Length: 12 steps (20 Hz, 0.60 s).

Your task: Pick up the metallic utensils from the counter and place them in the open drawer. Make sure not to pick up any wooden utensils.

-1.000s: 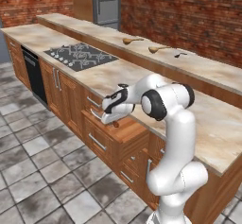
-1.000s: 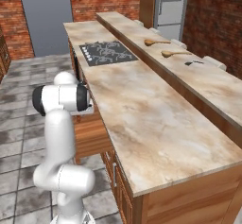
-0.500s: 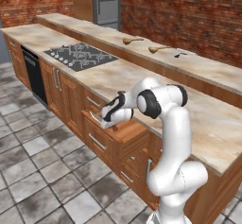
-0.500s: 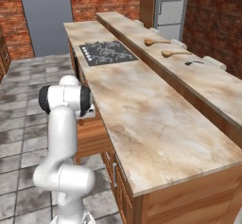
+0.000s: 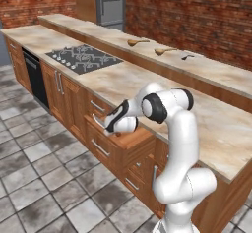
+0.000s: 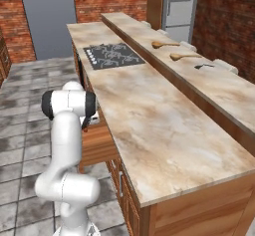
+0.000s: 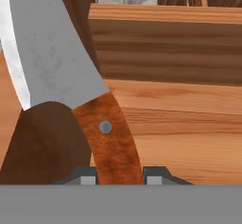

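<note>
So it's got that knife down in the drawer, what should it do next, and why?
Probably open the gripper and let go. In the hand view the knife, held by its reddish-brown handle, hangs just over the open drawer's wooden floor, so a release should drop it only slightly.

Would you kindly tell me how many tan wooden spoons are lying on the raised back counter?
2: one tan wooden spoon nearer the fridge, the other beside it toward the small dark utensil.

drawer wall [image 7: 165, 43] ahead — floor [image 7: 189, 133] bare
</note>
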### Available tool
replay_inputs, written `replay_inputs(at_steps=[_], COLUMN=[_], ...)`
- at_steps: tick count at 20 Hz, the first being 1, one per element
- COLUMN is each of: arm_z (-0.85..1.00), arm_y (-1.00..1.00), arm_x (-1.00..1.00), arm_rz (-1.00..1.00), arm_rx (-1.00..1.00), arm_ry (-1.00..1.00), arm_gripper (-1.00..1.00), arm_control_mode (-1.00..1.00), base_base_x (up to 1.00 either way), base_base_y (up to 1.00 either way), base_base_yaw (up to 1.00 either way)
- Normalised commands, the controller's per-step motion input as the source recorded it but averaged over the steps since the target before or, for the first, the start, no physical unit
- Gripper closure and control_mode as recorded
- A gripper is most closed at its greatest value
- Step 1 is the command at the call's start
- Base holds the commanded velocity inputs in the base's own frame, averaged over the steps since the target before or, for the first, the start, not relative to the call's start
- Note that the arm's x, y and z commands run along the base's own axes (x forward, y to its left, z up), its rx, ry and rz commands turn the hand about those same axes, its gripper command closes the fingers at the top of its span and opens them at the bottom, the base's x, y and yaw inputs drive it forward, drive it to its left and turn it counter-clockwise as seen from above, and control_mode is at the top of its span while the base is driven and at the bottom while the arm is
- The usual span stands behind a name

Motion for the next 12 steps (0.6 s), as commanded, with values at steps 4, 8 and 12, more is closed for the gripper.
replay_inputs(at_steps=[4,8,12], arm_z=[-0.23,-0.02,0.00], arm_y=[0.31,0.59,0.58], arm_x=[-0.15,-0.65,-0.67], arm_rz=[0.00,-0.01,-0.03], arm_rx=[0.08,0.07,0.02], arm_ry=[-0.21,-0.13,0.03], arm_gripper=[1.00,1.00,1.00], arm_control_mode=[-1.00,-1.00,-1.00], base_base_x=[0.00,0.00,0.00], base_base_y=[0.00,0.00,0.00], base_base_yaw=[0.00,0.00,0.00])
